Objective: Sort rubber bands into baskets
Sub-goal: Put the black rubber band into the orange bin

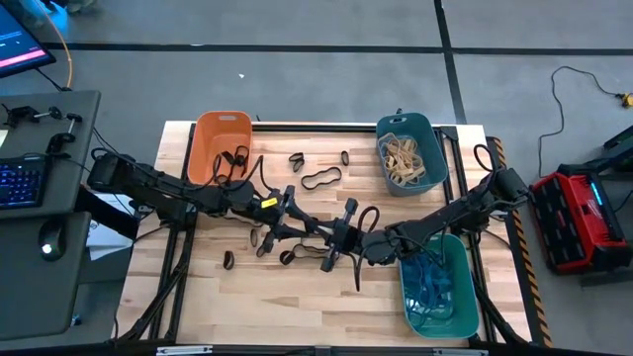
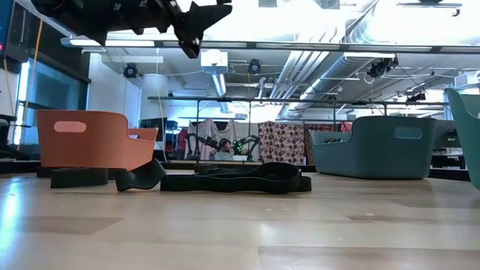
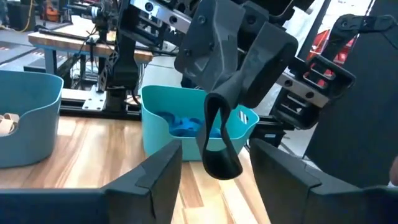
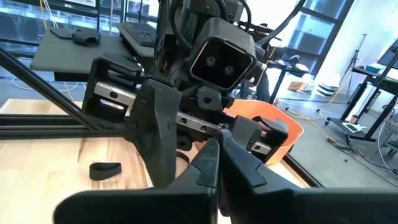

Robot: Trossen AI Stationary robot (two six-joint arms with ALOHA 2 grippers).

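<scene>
Handover is what you are looking at, near the middle of the table (image 1: 198, 297). The right gripper (image 3: 233, 84) has its fingers pressed together on a black rubber band (image 3: 219, 140), which hangs down as a limp loop in front of the light blue basket (image 3: 155, 118). The left gripper (image 3: 214, 171) faces it with its fingers about half open, one on each side of the dangling loop and not touching it. That spacing looks deliberate: holding the band by its upper end lets it drop freely between the other arm's fingers, so you can close on it without chasing it on the wood.

Judging by colour, the band belongs in the orange basket (image 1: 220, 143), which already holds black loops and sits on the far side of the left arm from the light blue basket. The right arm cannot comfortably reach there, hence the pass.

The teal basket (image 1: 410, 148), beyond the light blue basket, holds tan bands. More black bands (image 1: 320, 178) lie loose on the table between the orange basket and the teal one, still to be sorted.
</scene>
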